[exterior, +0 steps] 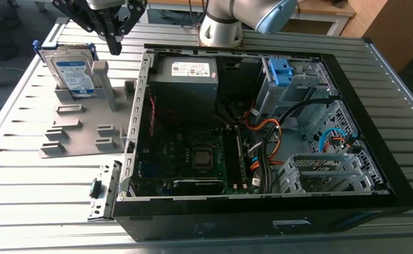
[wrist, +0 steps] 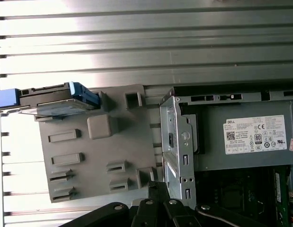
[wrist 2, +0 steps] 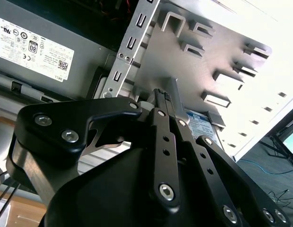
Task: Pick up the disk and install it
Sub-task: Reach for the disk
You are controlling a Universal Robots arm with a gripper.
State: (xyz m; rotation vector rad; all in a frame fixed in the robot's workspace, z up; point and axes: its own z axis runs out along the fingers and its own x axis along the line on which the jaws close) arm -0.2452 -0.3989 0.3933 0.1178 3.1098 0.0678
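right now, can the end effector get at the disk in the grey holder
Probably yes: the disk stands upright in the grey holder, top edge uncovered, and the end effector hangs close by, towards the computer case, with nothing over the disk.

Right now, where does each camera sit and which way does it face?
Exterior view: off the arm, above, facing down on case, disk; arm, tool show.
First wrist view: on the arm, facing down on disk, holder; tool shows.
Second wrist view: on the arm, facing along tool toward holder.
Both wrist views share holder, power supply.

Shiny ribbed metal table (exterior: 23, 174), matt grey plastic stand (exterior: 79, 135), blue-plastic-edged metal disk (exterior: 75, 71)
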